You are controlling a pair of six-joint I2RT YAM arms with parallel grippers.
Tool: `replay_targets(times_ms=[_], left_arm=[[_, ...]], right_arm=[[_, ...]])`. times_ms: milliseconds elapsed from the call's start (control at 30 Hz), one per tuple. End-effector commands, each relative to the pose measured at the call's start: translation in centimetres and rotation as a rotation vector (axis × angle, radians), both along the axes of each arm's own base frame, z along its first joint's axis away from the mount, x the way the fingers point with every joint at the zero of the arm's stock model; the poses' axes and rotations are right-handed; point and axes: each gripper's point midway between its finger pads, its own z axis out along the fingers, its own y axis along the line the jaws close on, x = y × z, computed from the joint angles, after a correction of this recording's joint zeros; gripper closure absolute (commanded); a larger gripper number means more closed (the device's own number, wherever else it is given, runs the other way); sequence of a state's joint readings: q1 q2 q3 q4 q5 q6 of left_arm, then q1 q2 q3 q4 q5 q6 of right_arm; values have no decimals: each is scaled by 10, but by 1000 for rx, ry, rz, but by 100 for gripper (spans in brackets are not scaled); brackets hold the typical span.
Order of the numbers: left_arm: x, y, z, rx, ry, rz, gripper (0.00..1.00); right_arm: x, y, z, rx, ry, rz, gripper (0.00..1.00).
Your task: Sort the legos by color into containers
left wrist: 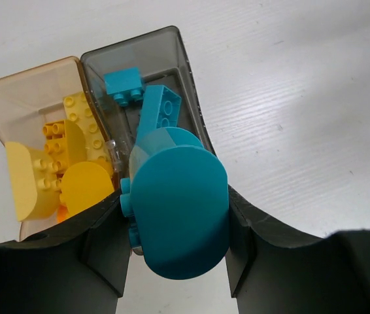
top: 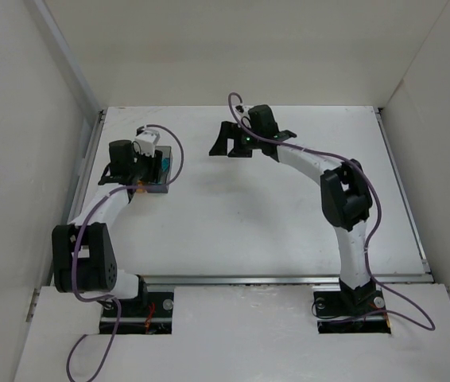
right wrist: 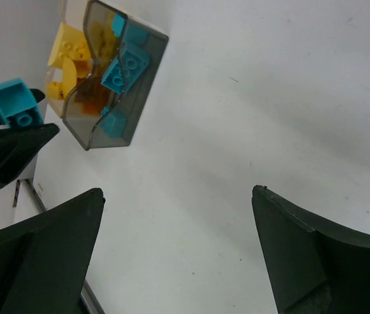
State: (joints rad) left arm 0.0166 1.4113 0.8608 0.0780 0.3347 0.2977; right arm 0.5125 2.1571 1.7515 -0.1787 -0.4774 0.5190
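Left fingers (left wrist: 103,261) grip one large rounded teal block (left wrist: 182,209) at the lower centre of the left wrist view, in front of two adjoining boxes on the white surface (left wrist: 302,98). The grey box (left wrist: 193,104), upper centre, holds two smaller teal legos (left wrist: 123,85). The amber box (left wrist: 18,104), upper left, holds about four yellow legos (left wrist: 84,190). Right fingers (right wrist: 41,261) stand wide apart, holding nothing.

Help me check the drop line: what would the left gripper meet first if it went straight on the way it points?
Probably the grey box, straight ahead of the left gripper; the teal block it holds would likely touch the teal bricks inside first, though depth is unclear.
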Motion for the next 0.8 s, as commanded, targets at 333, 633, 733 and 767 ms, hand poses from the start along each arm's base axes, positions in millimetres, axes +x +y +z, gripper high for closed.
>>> replay_targets(times_ms=[333, 633, 733, 767], left_arm=[[28, 7, 22, -6, -96, 42, 8], [41, 41, 70, 42, -201, 257, 0], [35, 88, 100, 57, -262, 563, 0], [30, 100, 105, 60, -278, 645, 0]], right_arm=[[-2, 12, 56, 41, -159, 42, 0], [4, -32, 101, -7, -256, -55, 0], [12, -89, 120, -61, -291, -221, 0], [14, -107, 128, -77, -308, -278, 0]])
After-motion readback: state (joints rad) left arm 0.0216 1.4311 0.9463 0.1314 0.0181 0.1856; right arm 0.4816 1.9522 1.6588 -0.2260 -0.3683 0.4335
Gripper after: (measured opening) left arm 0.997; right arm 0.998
